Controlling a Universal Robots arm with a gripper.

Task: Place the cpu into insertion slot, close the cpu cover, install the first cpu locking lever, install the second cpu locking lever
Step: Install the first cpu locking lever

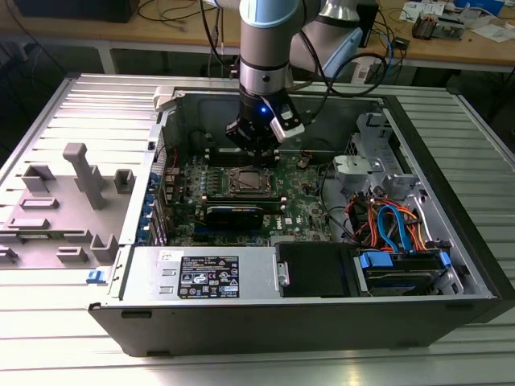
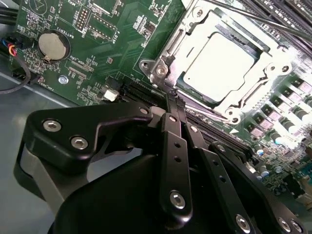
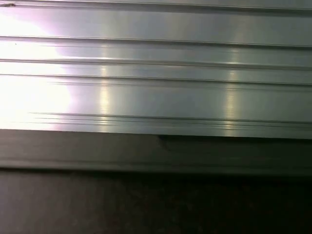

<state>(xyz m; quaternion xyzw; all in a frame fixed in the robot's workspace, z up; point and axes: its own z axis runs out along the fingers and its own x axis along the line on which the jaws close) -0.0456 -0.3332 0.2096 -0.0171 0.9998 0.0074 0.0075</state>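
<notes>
In the exterior view: the hand (image 1: 256,151) low inside the open computer case (image 1: 322,322), hovering over the green board (image 1: 302,213), close above the far edge of the insertion slot (image 1: 233,182).

In the second wrist view: hand clenched, fingertips (image 2: 169,105) pressed together with nothing visible between them, tips just beside one corner of the slot. The cpu (image 2: 219,61) seated flat in the slot, well clear of the hand, with the cpu cover (image 2: 192,29) lying closed around its pale top. Judged as lever work; latching of either lever impossible to tell. To do it well: bear on the lever wire alone, push in one steady stroke, keep off the chip's top and away from the coin battery (image 2: 51,44), ease off once hooked under the catch.

In the first wrist view: ribbed silver metal (image 3: 156,73) above a dark band (image 3: 156,156).
</notes>
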